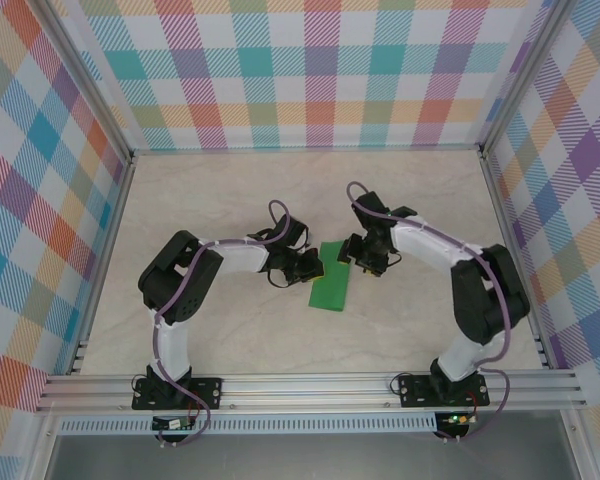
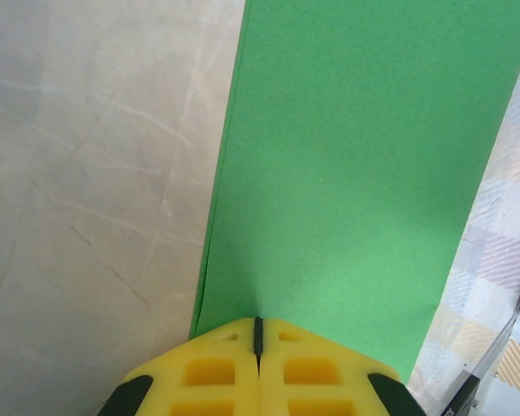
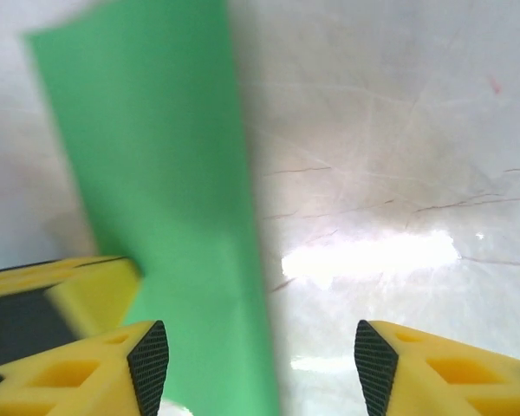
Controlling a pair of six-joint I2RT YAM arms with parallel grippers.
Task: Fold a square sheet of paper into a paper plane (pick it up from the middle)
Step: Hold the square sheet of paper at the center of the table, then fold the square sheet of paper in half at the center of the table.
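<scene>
Left wrist view showed my left gripper (image 2: 257, 334) clenched on the near edge of the paper (image 2: 355, 173). The paper was a narrow green strip running away from the fingers, and its two layers were slightly parted along the left edge. It sat near the middle of the table (image 1: 230, 200), between my two grippers. My right gripper (image 3: 260, 364) was released, jaws wide, with the strip lying just inside its left finger and bare table under the rest of the gap.

I judged the hold the weak point. It was a pinch at one edge of thin paper, so any sideways tug could make the strip pivot or slide out. The parted layers could spring open and spoil the crease. If my right jaws closed from that off-centre spot, they might catch only one corner and crumple it, or pull against my left and tear the sheet.
</scene>
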